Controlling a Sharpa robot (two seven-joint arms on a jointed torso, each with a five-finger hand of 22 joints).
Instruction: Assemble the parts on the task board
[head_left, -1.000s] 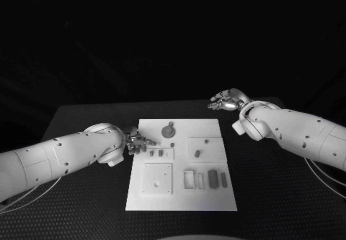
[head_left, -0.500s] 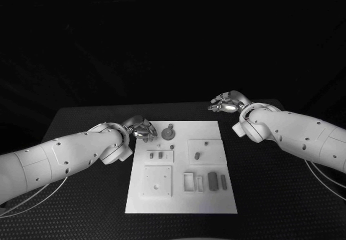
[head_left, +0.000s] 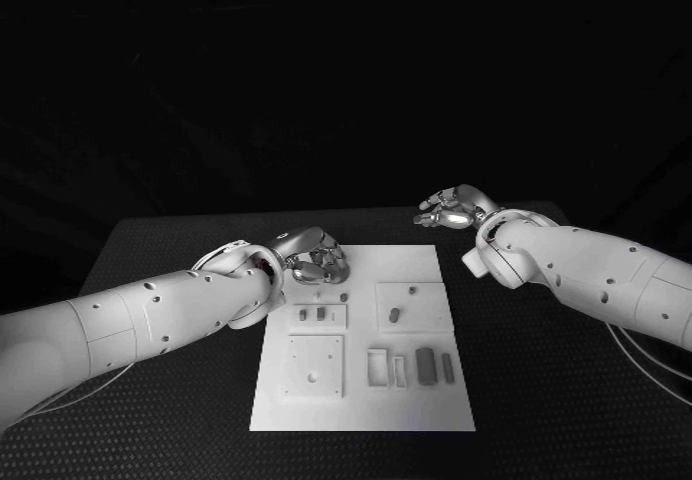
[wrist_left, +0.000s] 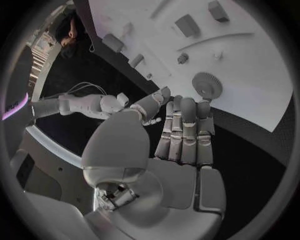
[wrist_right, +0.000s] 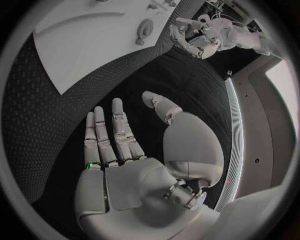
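silver fingers of my left hand (head_left: 310, 255) hang curled close together and empty over the task board's (head_left: 418, 400) far left corner, just above the round gear part (wrist_left: 207, 85), while my right hand (head_left: 451, 208) hovers open past its far right corner.

Task board (head_left: 411, 262) matt white plastic, table (head_left: 173, 250) rough black textured mat (woven-looking), hand (head_left: 310, 257) glossy silver metal.
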